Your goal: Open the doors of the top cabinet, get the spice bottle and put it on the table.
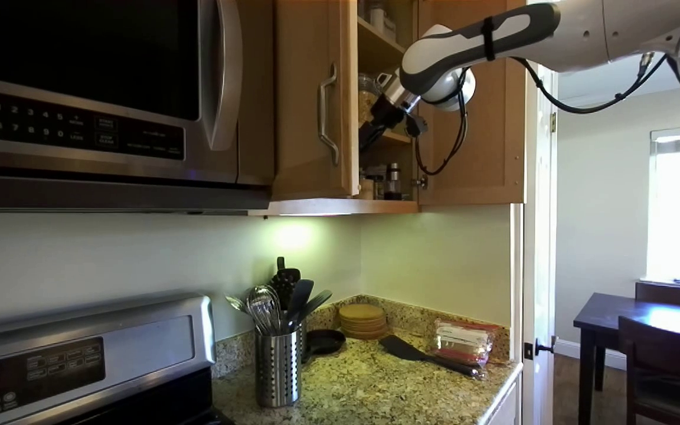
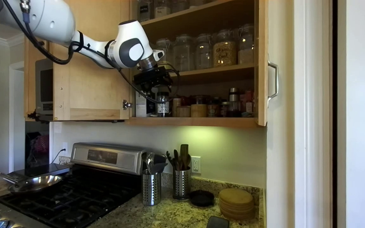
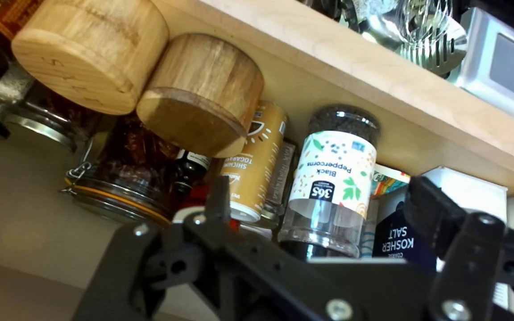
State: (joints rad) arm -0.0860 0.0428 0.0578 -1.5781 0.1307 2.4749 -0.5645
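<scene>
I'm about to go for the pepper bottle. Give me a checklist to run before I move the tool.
1. Cabinet doors open: ok, both are swung out.
2. Tool open, holding nothing: ok, jaws apart.
3. Pepper bottle upright on the bottom shelf: ok.
4. Bottle far enough between the jaws: cannot tell; the wrist view frames it between them but does not settle the depth.
5. Room on both sides of the bottle: not ok; the gold can and salt box stand close, so a jaw may bump them.
6. Set-down place on the countertop: ok, granite in view, though it seems wise to steer around the spatula.
</scene>
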